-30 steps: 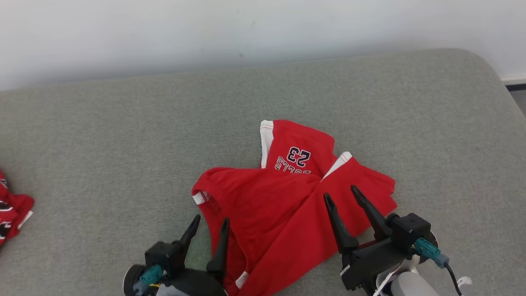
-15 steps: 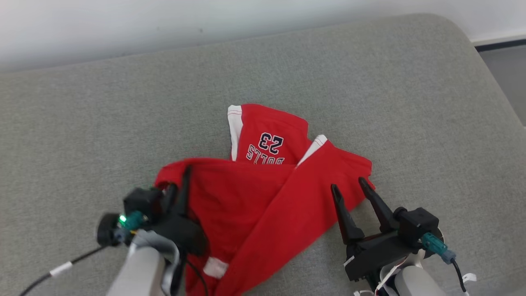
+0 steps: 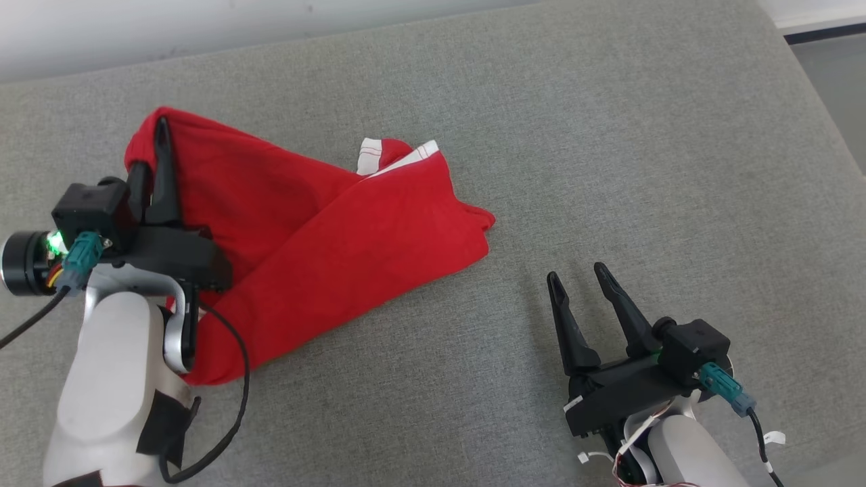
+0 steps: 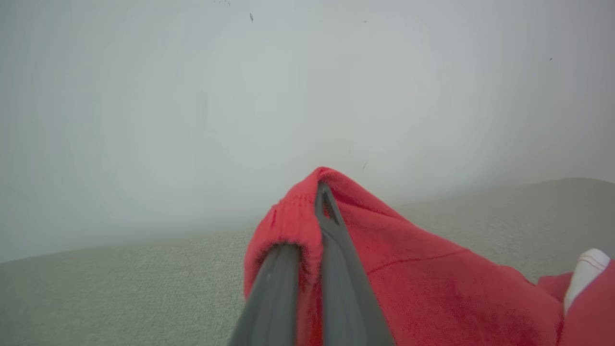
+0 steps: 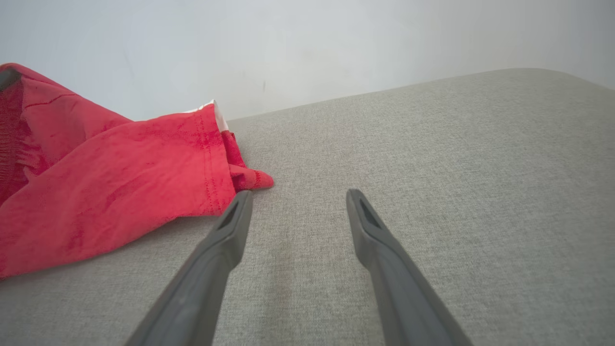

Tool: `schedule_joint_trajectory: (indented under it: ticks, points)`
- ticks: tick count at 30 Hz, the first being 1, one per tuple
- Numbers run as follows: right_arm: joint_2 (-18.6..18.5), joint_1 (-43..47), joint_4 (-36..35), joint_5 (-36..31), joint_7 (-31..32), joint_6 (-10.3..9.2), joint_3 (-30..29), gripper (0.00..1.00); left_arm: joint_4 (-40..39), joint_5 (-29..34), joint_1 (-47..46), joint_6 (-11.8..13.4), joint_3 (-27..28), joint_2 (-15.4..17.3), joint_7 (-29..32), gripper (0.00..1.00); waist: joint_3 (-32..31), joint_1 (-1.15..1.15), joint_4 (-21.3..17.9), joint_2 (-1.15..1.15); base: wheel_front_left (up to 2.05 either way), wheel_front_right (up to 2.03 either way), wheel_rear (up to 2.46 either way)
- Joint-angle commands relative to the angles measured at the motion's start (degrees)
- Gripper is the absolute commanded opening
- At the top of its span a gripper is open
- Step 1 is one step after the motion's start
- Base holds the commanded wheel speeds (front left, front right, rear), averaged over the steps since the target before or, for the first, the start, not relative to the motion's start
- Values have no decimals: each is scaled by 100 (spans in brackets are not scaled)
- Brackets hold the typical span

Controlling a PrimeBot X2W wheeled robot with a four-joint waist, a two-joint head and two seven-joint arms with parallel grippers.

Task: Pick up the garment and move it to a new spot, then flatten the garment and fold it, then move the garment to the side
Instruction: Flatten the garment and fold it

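1. The left gripper (image 3: 150, 145) sits at about 9 o'clock in the head view. Its two dark fingers are pressed together on a bunched red edge of the garment (image 3: 338, 250).
2. In the left wrist view the left gripper (image 4: 312, 211) has ribbed fabric draped over one finger and pinched against the other. The pinched edge is raised above the grey padded surface (image 4: 96, 298).
3. The garment (image 4: 432, 288) is red. From the grip it spreads toward 4 o'clock across the grey padded surface (image 3: 643, 135), sloping down until it lies flat.
4. Its white trim (image 3: 373, 152) shows at the cloth's 12 o'clock edge. Its lower end runs toward 7 o'clock and passes behind the pale left forearm (image 3: 108, 379).
5. A black cable (image 3: 238, 379) loops beside that forearm, over the cloth's lower end.
6. The right gripper (image 3: 576, 272) is at 4 o'clock in the head view. Its jaws stand wide apart with nothing between them, well clear of the cloth.
7. In the right wrist view the garment (image 5: 120, 192) lies at 9 o'clock of the right gripper (image 5: 299, 192), and its nearest corner ends just beside one fingertip. They do not touch.
8. A pale wall (image 3: 203, 27) borders the surface at 12 o'clock.
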Motion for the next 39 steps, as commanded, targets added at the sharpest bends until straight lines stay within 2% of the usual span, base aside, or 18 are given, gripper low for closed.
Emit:
schedule_joint_trajectory:
  ticks: [1,2,7,14,19,24,28,33,39]
  points:
    - [43,-66,-18,-39,-4,-11,24,100,98,78,19,26,30,11,-20,64,27,-1,11,0,0,0,0]
    - [54,-82,-21,-25,-4,-11,31,100,185,87,47,38,77,-19,-20,100,33,-1,23,0,0,0,0]
    - [60,-111,-38,28,-4,-11,41,100,285,127,345,89,298,-161,-21,100,47,-1,172,0,0,0,0]
    - [-21,-263,48,66,-4,-11,80,100,-449,121,1290,72,540,-504,-20,100,-69,-1,595,0,0,0,0]
    - [-107,-528,284,211,-4,-11,90,100,-899,23,1794,44,572,-625,-21,100,-104,-1,889,0,0,0,0]
    - [-262,-1093,699,352,-4,-11,171,100,-1188,-307,2241,39,221,-653,-21,100,-71,-1,1271,0,0,0,0]
    - [-362,-1562,1156,463,-3,-11,146,100,-1377,-542,2449,166,-165,-642,-21,100,-35,-1,1535,0,0,0,0]
    - [-406,-2007,1798,732,-4,-11,146,100,-1505,-607,2524,284,-505,-644,-20,100,14,-1,1818,0,0,0,0]
    - [-503,-2346,2336,904,-4,-11,278,100,-1609,-601,2525,365,-656,-644,-21,100,72,-1,1998,0,0,0,0]
